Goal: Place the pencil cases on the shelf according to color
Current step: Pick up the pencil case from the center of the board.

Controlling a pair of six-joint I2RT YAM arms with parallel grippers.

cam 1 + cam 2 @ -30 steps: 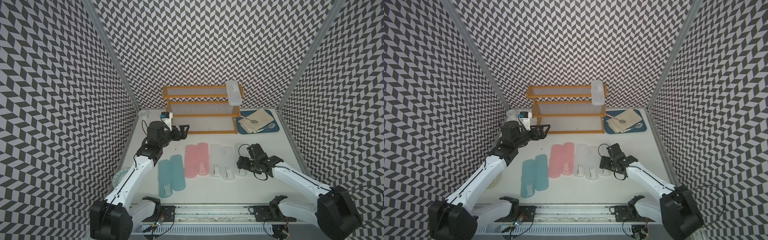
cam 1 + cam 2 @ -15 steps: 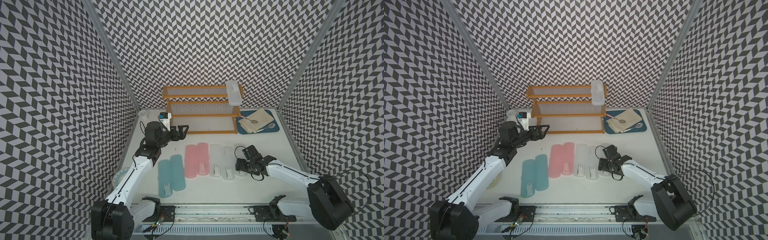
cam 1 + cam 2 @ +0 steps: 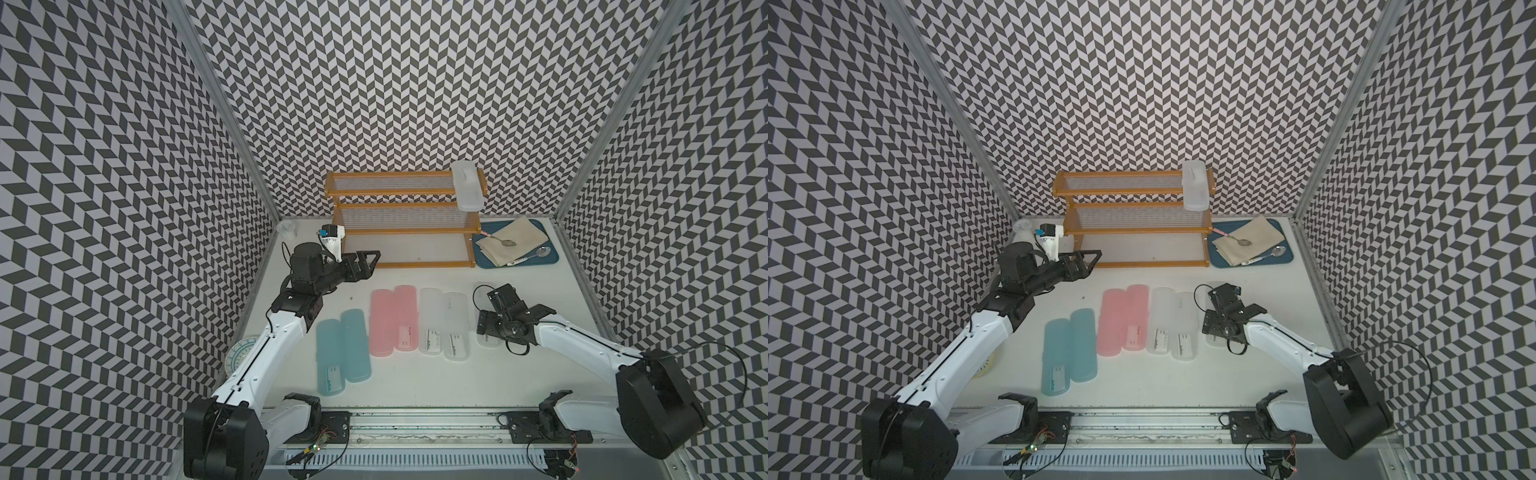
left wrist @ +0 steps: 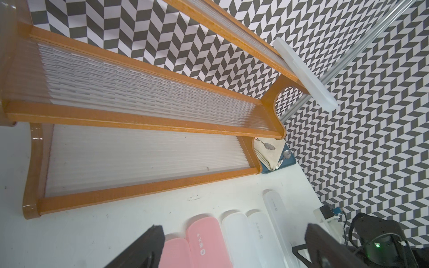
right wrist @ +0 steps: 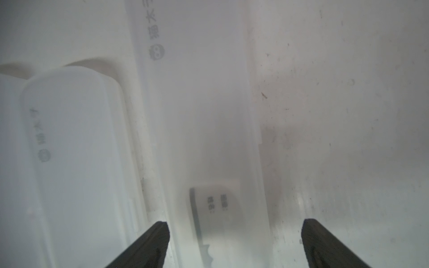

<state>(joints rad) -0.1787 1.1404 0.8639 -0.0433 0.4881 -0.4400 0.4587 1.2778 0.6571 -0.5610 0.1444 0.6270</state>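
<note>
Shelf (image 3: 419,264) sits at the back wall. One frosted top-tier case (image 3: 468,185) lies across its top tier at the right end, near end overhanging the front rail. The other seven pencil cases lie flat on the table in front of the shelf, long axes toward it. The teal pair (image 3: 355,349) is before its left end & farthest out, the pink pair (image 3: 382,322) and white pair (image 3: 431,320) before its middle, and the outer white case (image 3: 482,293) before its right end.

Both top views give the whole layout, incl. teal pair, patterned plate (image 3: 237,353) by the left arm and clear cup (image 3: 286,228) left of the shelf; neither wrist view has those. Only the left wrist view shows the shelf's ribbed tiers close up, the top-tier case edge-on and print on a pink case. It also shows the blue tray (image 4: 290,162) w/ cloth & spoons past the shelf's right end. The right wrist view shows only the outer white case, blurred & close, label showing through, w/ its white neighbour beside it and part of the other white case at the left edge.

Left arm reaches fwd w/ the left gripper (image 3: 370,262) level, near the shelf's lower left corner but apart from it. Its jaws are wide apart w/ nothing between. Right arm's wrist bends down over the outer white case, which the right gripper (image 5: 234,232) straddles. One of its fingers (image 5: 153,243) is at the case's long edge, the other clear of the opposite edge: apart, not clamped.
</note>
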